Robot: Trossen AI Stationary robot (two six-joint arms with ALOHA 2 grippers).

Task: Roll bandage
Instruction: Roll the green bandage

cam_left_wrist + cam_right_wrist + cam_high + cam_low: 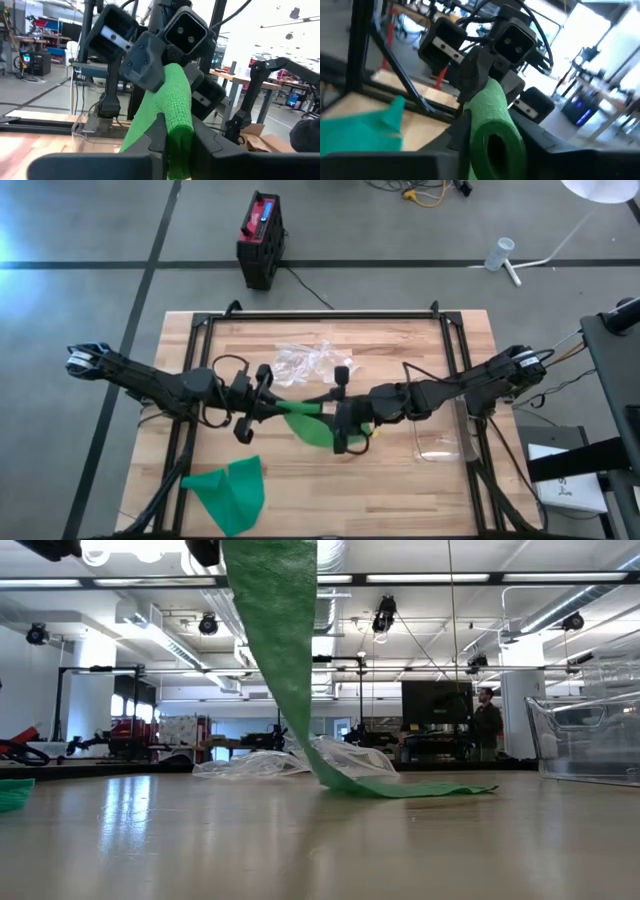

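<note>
The green bandage [312, 423] is held above the table's middle between both grippers, its tail trailing down. The left gripper [175, 134] is clenched on it; the right gripper [492, 131] cradles the roll loosely. If that hold slackens further, the roll could slip and unwind.

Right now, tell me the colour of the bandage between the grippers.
Green: the bandage shows best in the left wrist view.

One camera hangs high above and looks straight down on the whole wooden table [400, 480] and both arms. One sits low at the table top, looking level across it into the room. Each wrist camera looks out along its own arm, very close, facing the other arm. All four views share the green bandage [305, 423], near the table's middle.
</note>
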